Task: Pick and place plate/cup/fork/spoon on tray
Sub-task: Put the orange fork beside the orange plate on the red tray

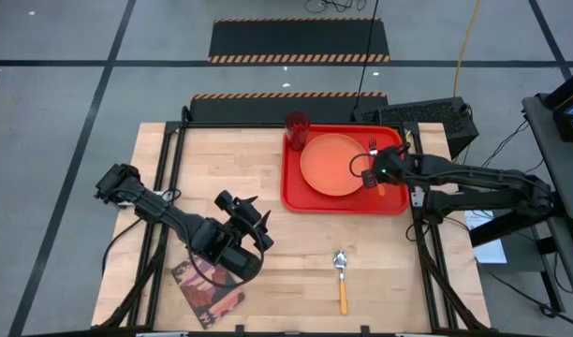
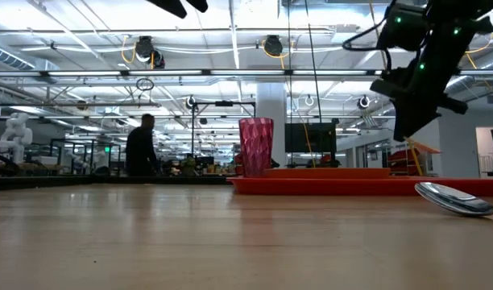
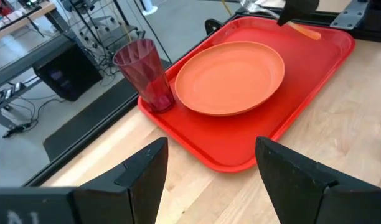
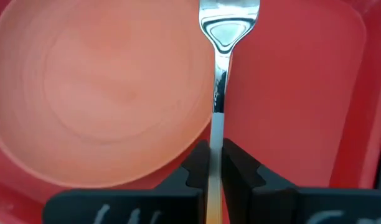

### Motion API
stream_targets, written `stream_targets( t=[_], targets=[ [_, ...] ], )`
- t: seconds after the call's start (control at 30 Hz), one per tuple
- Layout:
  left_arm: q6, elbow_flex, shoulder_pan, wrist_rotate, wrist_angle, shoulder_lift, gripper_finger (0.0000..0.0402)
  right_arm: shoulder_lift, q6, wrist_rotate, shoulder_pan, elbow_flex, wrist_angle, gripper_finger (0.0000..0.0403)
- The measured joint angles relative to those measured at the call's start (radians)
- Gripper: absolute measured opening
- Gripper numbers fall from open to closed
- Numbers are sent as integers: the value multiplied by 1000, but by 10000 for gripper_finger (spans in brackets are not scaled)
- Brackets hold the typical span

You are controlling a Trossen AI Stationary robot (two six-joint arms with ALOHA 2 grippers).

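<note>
The right hand [image 4: 214,171] pinches the fork [image 4: 220,74] by its thin handle, over the glossy red tray [image 1: 296,192] just beside the round orange plate [image 1: 330,164], metal tines pointing toward the tray's far edge. The left hand [image 3: 209,171] hangs released over the wooden table [image 1: 399,271].

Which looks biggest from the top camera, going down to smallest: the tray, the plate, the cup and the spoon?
1. The tray, by far the largest.
2. The plate, lying inside it.
3. The cup, seen from above.
4. The spoon; long but thin, it looks smallest.
</note>
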Motion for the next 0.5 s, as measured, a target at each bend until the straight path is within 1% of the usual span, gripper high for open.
stream_targets(
  t=[0.13, 0.2, 0.33, 0.43, 0.5],
  targets=[
    [7, 0, 0, -5, 0, 0, 243, 10, 14, -1, -21, -69, 52, 13],
    [8, 0, 0, -5, 0, 0, 244, 10, 55, -5, -34, -112, 83, 13],
    [8, 0, 0, -6, 0, 0, 243, 10, 129, -78, -71, -190, 149, 13],
    [8, 0, 0, -6, 0, 0, 243, 10, 149, -128, -91, -243, 225, 13],
    [8, 0, 0, -6, 0, 0, 243, 10, 150, -140, -101, -274, 286, 13]
  ],
)
